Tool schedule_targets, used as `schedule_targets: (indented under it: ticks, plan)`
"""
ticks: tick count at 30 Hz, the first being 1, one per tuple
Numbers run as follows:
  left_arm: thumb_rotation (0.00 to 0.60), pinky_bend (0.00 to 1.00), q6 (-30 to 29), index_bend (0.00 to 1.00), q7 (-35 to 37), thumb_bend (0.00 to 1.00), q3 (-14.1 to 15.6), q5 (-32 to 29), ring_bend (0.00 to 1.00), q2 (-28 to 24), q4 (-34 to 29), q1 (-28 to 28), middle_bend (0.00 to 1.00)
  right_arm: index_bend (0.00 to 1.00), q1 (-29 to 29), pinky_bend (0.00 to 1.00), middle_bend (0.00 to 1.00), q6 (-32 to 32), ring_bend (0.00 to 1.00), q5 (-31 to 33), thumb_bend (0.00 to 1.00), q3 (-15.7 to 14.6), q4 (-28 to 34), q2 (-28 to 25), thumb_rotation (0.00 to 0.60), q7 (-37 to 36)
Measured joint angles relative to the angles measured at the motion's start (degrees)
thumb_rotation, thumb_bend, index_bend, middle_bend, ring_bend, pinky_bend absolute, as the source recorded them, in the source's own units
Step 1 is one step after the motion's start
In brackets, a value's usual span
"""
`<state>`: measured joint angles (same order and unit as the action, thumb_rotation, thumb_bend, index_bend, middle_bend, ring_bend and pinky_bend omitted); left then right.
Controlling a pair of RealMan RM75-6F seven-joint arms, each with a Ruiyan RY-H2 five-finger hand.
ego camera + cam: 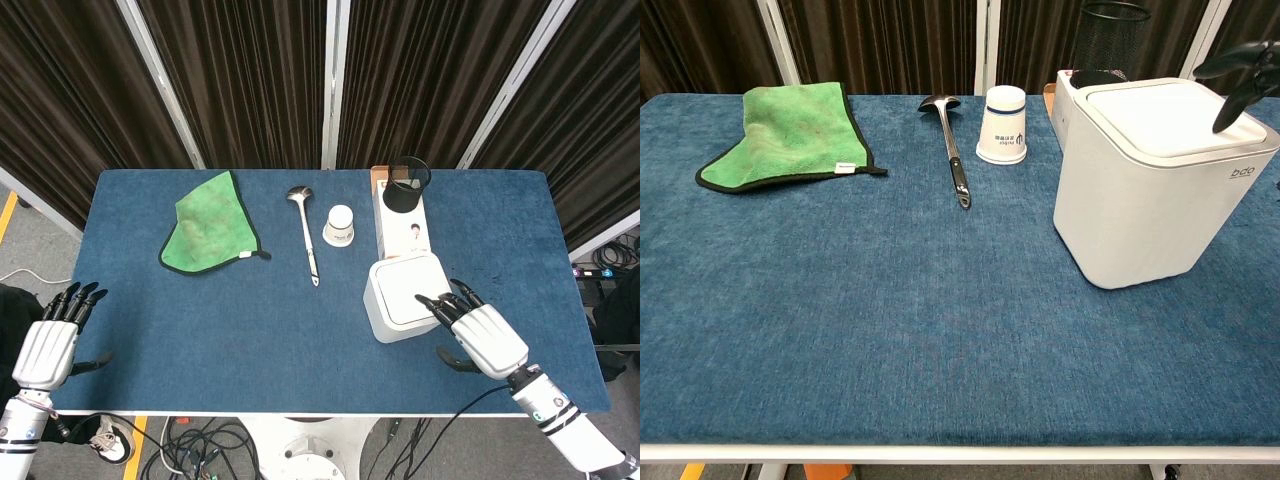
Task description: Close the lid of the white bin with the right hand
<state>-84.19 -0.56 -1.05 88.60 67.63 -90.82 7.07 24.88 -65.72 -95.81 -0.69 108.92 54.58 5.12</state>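
The white bin point(398, 305) point(1155, 200) stands on the right side of the blue table, its lid point(1165, 110) lying flat and shut on top. My right hand point(478, 332) point(1248, 75) hovers open over the bin's near right edge, dark fingertips point(432, 300) spread above the lid and holding nothing. My left hand point(52, 338) hangs open off the table's near left corner, far from the bin; the chest view does not show it.
A green cloth point(207, 226) lies at the far left, a metal ladle point(308, 238) in the middle, a paper cup point(339, 224) beside it. A black mesh basket point(406, 184) and a white box point(404, 231) sit right behind the bin.
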Motion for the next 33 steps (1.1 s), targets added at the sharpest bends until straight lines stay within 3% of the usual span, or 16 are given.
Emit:
schedule_targets:
  ticks: [19, 28, 33]
  plan:
    - [0.600, 0.12, -0.69, 0.14, 0.81, 0.00, 0.07, 0.28, 0.01, 0.34, 0.84, -0.36, 0.09, 0.00, -2.01, 0.00, 0.23, -0.66, 0.15, 0.28, 0.29, -1.72, -3.86, 3.20, 0.490, -2.90]
    - [0.600, 0.12, -1.25, 0.14, 0.45, 0.00, -0.09, 0.40, 0.01, -0.15, -0.13, -0.49, 0.09, 0.00, -6.84, 0.00, 0.11, -14.37, 0.03, -3.37, 0.26, -0.83, -5.96, 2.87, 0.492, -3.97]
    - [0.600, 0.12, -1.39, 0.14, 0.47, 0.00, -0.18, 0.47, 0.01, -0.34, -0.70, -0.50, 0.09, 0.00, -13.33, 0.00, 0.02, -22.54, 0.00, -0.73, 0.22, -0.59, -11.73, 3.57, 0.492, -5.07]
